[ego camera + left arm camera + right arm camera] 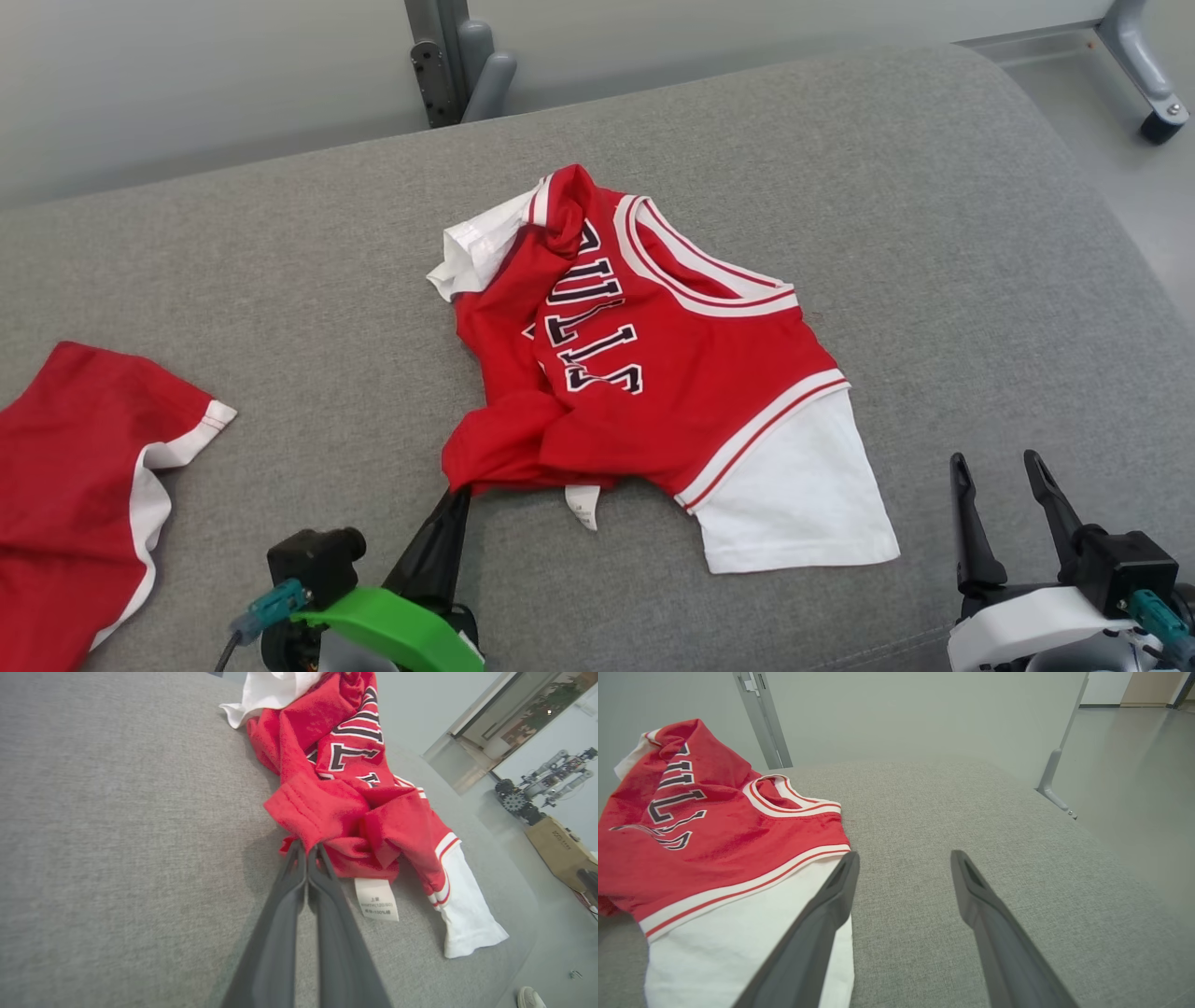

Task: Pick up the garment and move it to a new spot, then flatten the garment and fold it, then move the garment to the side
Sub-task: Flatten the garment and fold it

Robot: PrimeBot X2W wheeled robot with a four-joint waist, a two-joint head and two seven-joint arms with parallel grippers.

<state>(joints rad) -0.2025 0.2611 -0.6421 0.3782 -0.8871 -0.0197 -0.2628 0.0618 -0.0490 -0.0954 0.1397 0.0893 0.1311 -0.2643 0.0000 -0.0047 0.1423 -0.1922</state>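
Observation:
The garment (644,373) is a crumpled red jersey with dark lettering and white sleeves, lying in the middle of the grey cushion (308,280). My left gripper (457,492) is shut on the garment's near red hem; in the left wrist view the two fingers (280,924) press together with the red edge (310,816) pinched at their tips (307,849). A white care label (376,899) lies just beside them. My right gripper (999,462) stands open at the lower right, to the right of the white sleeve (738,947), touching nothing.
A second red cloth with white trim (75,485) lies at the cushion's left edge. Grey metal posts (457,65) rise behind the cushion. The cushion's right edge drops to the floor (1120,168), where a caster leg (1153,93) stands.

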